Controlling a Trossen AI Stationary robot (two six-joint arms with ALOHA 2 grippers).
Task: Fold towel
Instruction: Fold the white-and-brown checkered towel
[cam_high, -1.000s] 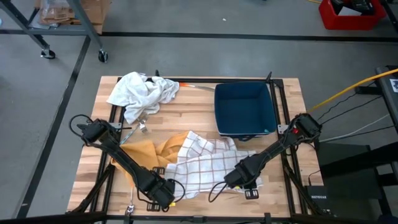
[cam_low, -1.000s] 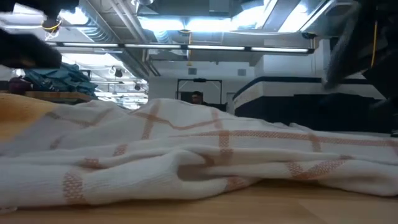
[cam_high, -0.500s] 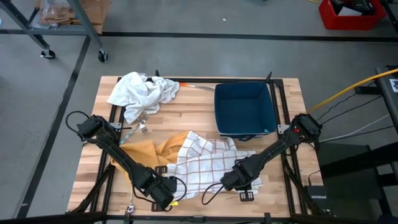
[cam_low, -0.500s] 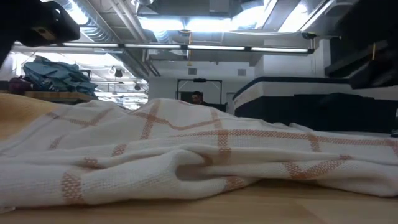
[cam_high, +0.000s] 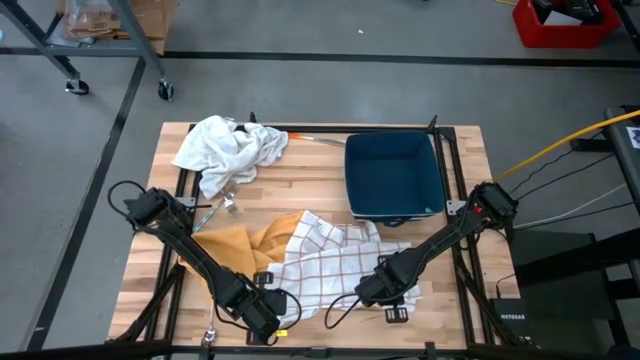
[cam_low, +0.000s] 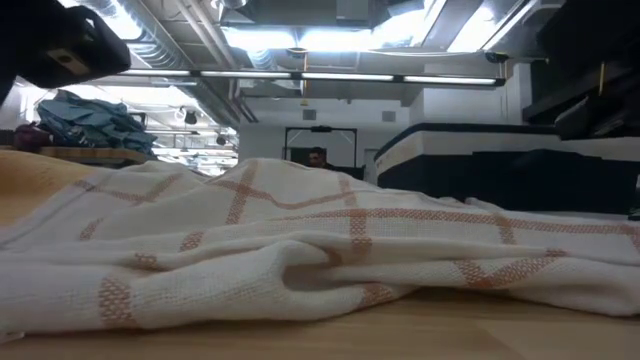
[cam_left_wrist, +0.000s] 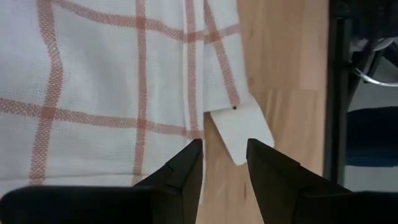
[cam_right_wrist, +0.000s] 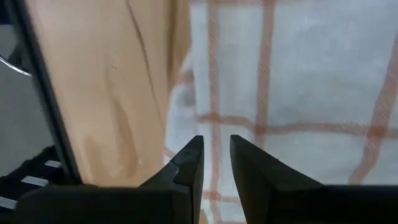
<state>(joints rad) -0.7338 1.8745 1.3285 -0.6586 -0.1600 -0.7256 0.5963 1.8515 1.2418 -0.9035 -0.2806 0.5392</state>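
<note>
The white towel with orange checks (cam_high: 330, 262) lies crumpled on the wooden table, its left part over an orange cloth (cam_high: 232, 245). In the low view it is a wrinkled heap (cam_low: 300, 250). My left gripper (cam_high: 262, 318) hovers at the towel's near left corner, narrowly open. In its wrist view (cam_left_wrist: 224, 149) the fingers stand on either side of a white label (cam_left_wrist: 239, 127) at that corner. My right gripper (cam_high: 378, 292) points down over the towel's near right edge (cam_right_wrist: 180, 124), also narrowly open (cam_right_wrist: 216, 146). Nothing shows between either pair of fingers.
A dark blue bin (cam_high: 393, 178) stands at the far right of the table. A crumpled white cloth (cam_high: 225, 148) lies at the far left. Black frame rails (cam_high: 455, 200) run along the table's sides. Bare wood (cam_high: 310, 185) lies between the towel and the far cloth.
My right gripper has risen a little over the towel's near right edge. My left gripper has tipped its wrist and stayed over the near left corner. The towel has kept its place and shape.
</note>
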